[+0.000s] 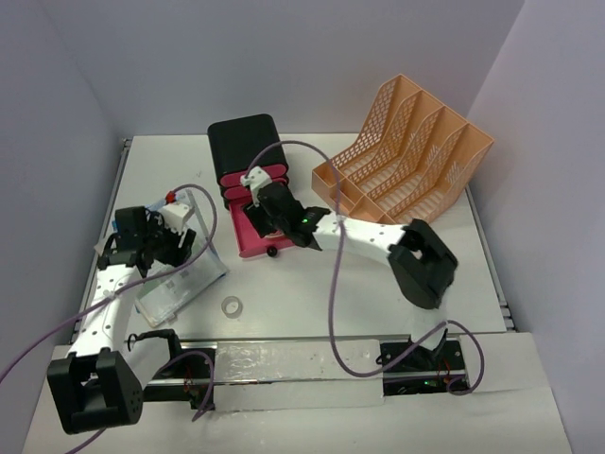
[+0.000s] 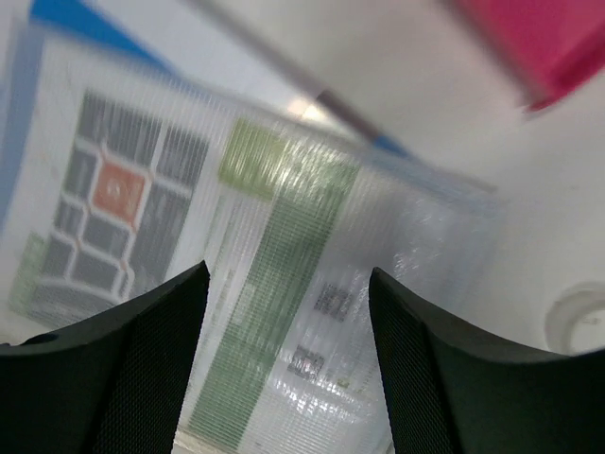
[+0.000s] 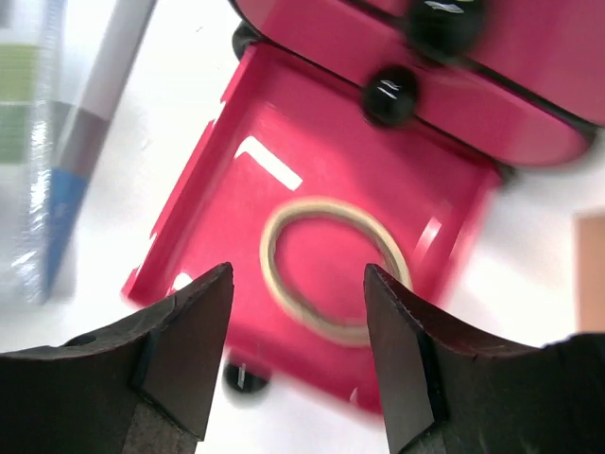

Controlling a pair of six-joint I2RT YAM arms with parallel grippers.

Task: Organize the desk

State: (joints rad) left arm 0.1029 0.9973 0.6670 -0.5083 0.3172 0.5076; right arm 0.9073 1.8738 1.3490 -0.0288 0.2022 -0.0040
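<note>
While tape ring lies in pulled-out pink drawer, R gripper & L gripper gape, empty.

tape ring inside open pink drawer; orange rack

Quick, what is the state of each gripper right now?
Left gripper: open, empty, above the clear folder.
Right gripper: open, empty, above the ring lying in the pink drawer.
</note>
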